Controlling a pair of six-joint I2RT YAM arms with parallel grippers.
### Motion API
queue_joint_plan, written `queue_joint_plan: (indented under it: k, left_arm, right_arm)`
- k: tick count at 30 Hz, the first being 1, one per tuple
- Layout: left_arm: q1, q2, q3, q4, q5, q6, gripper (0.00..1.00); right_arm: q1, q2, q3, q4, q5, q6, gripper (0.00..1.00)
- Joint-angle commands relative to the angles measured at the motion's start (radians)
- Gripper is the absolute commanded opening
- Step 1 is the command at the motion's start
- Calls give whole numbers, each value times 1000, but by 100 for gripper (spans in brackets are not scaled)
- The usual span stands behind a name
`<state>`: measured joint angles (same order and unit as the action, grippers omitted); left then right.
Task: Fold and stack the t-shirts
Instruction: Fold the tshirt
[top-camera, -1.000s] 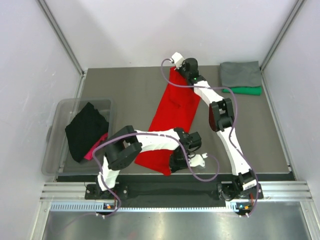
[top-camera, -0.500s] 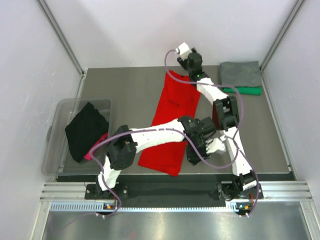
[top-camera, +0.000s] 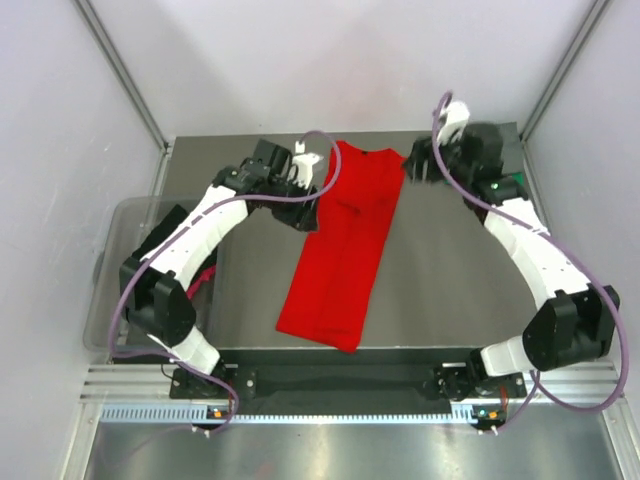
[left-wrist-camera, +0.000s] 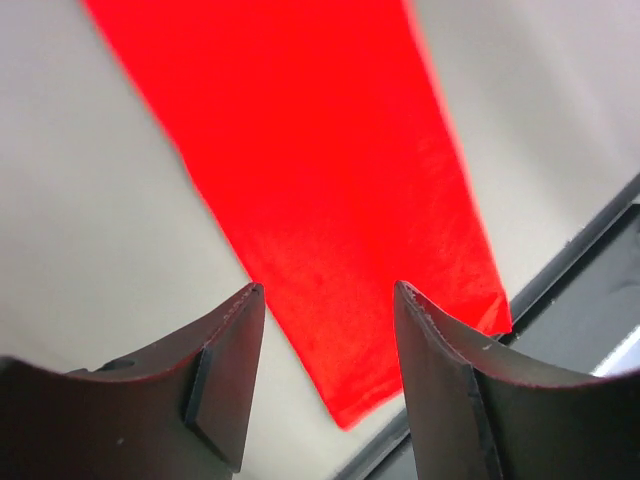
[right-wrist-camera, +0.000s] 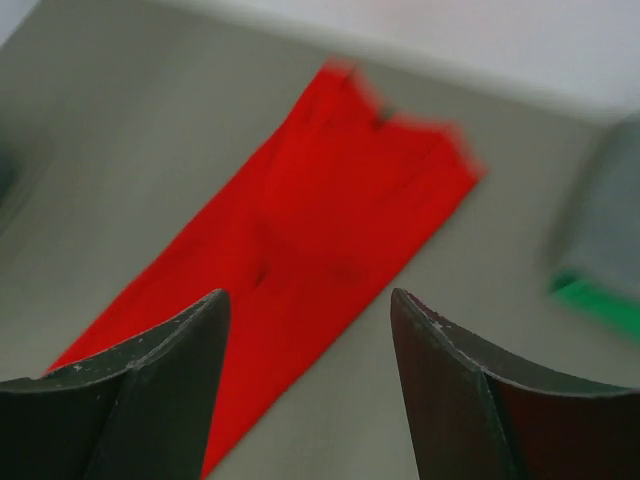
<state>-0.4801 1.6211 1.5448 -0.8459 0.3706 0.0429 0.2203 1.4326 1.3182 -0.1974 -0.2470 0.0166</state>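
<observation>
A bright red t-shirt (top-camera: 345, 245), folded into a long narrow strip, lies slantwise across the middle of the table (top-camera: 450, 290). Its collar end is at the back and its hem near the front edge. My left gripper (top-camera: 308, 205) hovers open just left of the shirt's upper part. In the left wrist view the shirt (left-wrist-camera: 330, 180) shows beyond the empty left gripper (left-wrist-camera: 325, 300). Off the collar's right corner, my right gripper (top-camera: 412, 165) is open and holds nothing. The right wrist view shows the shirt (right-wrist-camera: 310, 240) below the right gripper (right-wrist-camera: 310, 305).
A grey folded shirt (top-camera: 514, 150) on a green one (top-camera: 515, 184) sits at the back right, partly behind my right arm; both show blurred in the right wrist view. A translucent tub (top-camera: 110, 300) at the left holds a black shirt (top-camera: 172, 235) over a magenta one (top-camera: 205, 282).
Both grippers opened and let go of the red shirt. The left arm swung from the front hem to the back left. The right arm drew away to the right. The shirt now lies flat.
</observation>
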Motion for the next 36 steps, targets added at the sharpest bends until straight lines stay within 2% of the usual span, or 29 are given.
queue_joint_plan:
  k: [1, 3, 6, 10, 11, 12, 14, 22, 28, 36]
  left_arm:
    - [7, -61, -110, 13, 85, -107, 58]
    - [23, -79, -193, 25, 88, -116, 58]
    - [70, -110, -329, 59, 126, -172, 58]
    - [187, -171, -535, 134, 172, -291, 61]
    - [193, -179, -567, 145, 162, -302, 63]
    - [196, -188, -619, 151, 159, -310, 63]
    - [199, -188, -650, 174, 175, -328, 64]
    - [202, -121, -684, 169, 160, -379, 61]
    - [201, -72, -716, 174, 142, -399, 58]
    - [201, -81, -825, 215, 159, -437, 52]
  right_arm:
    - [16, -7, -207, -204, -260, 140, 65]
    - [16, -49, -293, -192, -333, 213, 65]
    - [16, -147, -512, -166, -402, 331, 64]
    - [21, -265, -741, -175, -469, 479, 64]
    - [28, -279, -767, -215, -471, 493, 64]
    - [86, -306, -784, -230, -463, 493, 65]
    - [138, -304, -766, -232, -433, 491, 66]
    - [257, -109, -775, -149, -400, 628, 66]
    - [352, -5, -786, -39, -419, 746, 62]
    - [517, 107, -709, 61, -416, 899, 59]
